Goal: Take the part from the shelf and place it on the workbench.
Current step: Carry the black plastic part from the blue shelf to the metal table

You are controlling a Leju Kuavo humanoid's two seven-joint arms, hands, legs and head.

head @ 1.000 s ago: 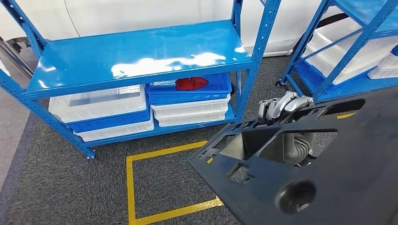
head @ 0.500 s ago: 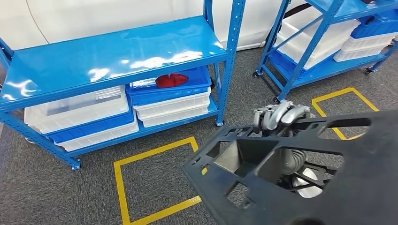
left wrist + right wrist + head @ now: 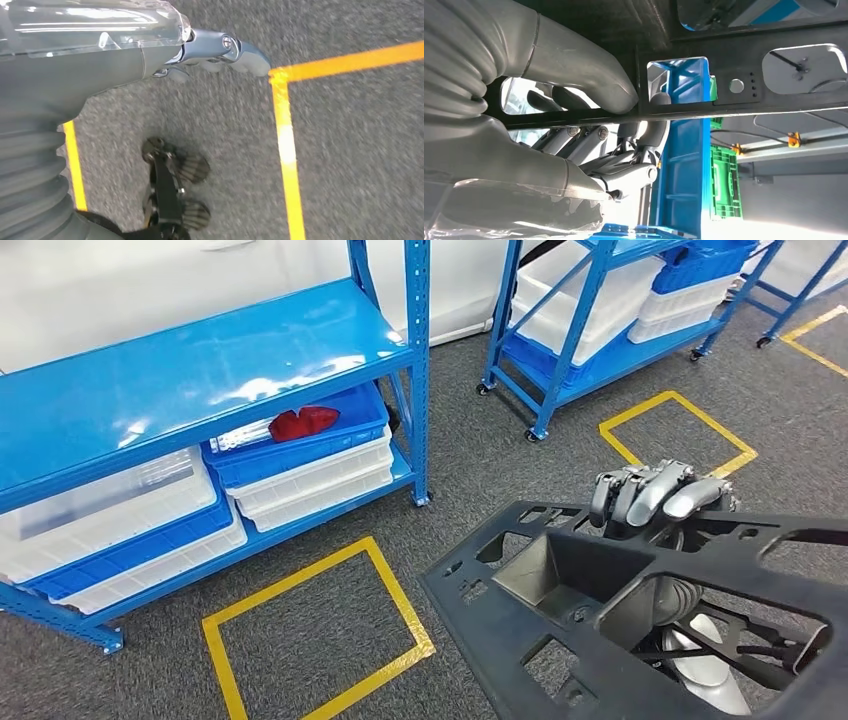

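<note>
Clearly mid-carry: right hand [image 3: 655,492] hooked over black part [image 3: 640,640], left hand [image 3: 220,52] hanging, curl unreadable (workbench unseen); next, find it.

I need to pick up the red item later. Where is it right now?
In the head view, the red item lies at left in a blue bin on the blue shelf's lower level, atop stacked white bins.

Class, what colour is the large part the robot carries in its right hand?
Black; the part shows best in the head view.
</note>
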